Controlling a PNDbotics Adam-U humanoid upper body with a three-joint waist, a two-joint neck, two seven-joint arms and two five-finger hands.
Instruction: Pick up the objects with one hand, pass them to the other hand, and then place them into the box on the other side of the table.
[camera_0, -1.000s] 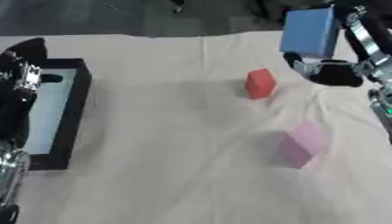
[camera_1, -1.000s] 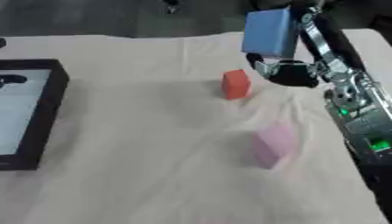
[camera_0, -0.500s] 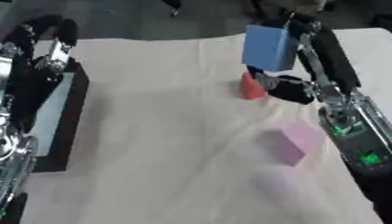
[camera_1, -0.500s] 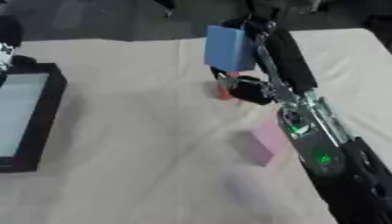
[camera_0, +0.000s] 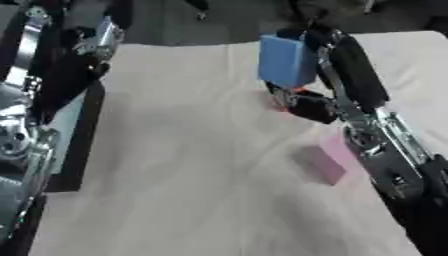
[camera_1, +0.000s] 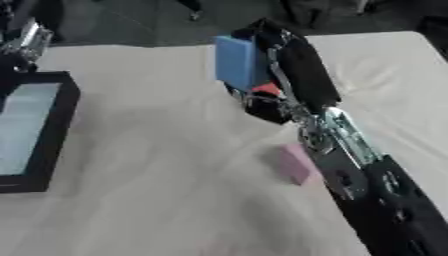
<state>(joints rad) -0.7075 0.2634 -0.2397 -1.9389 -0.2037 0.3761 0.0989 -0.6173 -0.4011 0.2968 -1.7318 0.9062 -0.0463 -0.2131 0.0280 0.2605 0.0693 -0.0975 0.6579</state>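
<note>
Cloth (camera_1: 157, 150) lies bare between your box (camera_1: 54, 135) and the pink block (camera_1: 294, 163). Your right hand (camera_0: 325, 50), curled round the blue block (camera_0: 285, 61), has swung boxward, now hiding most of the red block (camera_1: 266, 89); left hand (camera_0: 92, 42): cannot tell.

Black and silver arms, pretty industrial looking

The right arm (camera_1: 350, 165) is mostly matte black shell, with a bright silver metal section partway along that has a slight greenish sheen and some small dark screw spots. The right hand (camera_0: 308, 102) is black and chunky, with a shiny black rounded housing at the base. The left arm (camera_0: 26, 120) is the same mix: black casing plus polished silver round joint pieces with a circular cap. The left hand (camera_0: 92, 45) looks black with silver-grey metal bits, too blurred for finer detail.
</note>
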